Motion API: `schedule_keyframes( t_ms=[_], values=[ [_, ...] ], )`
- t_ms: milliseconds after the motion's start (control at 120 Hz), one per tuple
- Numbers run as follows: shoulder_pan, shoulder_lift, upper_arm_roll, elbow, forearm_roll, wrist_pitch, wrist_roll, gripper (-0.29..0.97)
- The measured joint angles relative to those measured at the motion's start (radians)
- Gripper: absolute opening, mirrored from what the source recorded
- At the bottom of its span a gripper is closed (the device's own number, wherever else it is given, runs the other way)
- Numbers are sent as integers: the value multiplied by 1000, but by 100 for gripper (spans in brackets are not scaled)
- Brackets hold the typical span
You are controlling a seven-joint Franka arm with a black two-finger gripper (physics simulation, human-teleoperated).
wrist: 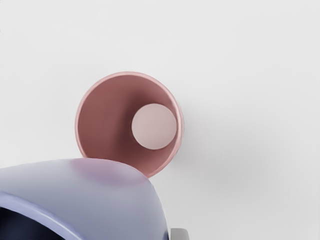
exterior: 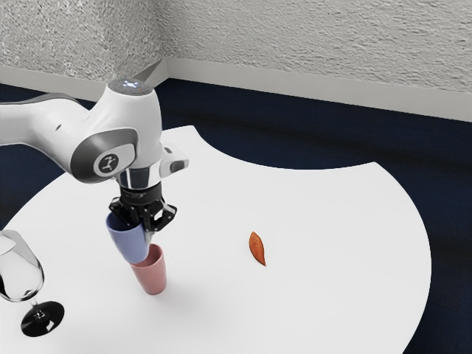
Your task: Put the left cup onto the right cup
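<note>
Gripper [exterior: 141,220] jaws clamp a smooth, tapered blue cup [exterior: 130,242], tilted over the upright, round-mouthed pink cup [exterior: 153,273].

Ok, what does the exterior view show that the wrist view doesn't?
Exterior view: the arm, its claw shut on the rim of the tilted blue cup, a wine glass at the edge of the table, an orange sliver, the wall and the floor. Wrist view: a look straight down into the pink cup, to its pale bottom. Both: blue cup, pink cup, white table.
</note>
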Motion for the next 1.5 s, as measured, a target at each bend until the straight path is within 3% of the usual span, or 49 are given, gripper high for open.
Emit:
schedule_keyframes(
  t_ms=[1500],
  values=[
    [45, 224, 24, 51, 72, 154, -110, -9]
  ],
)
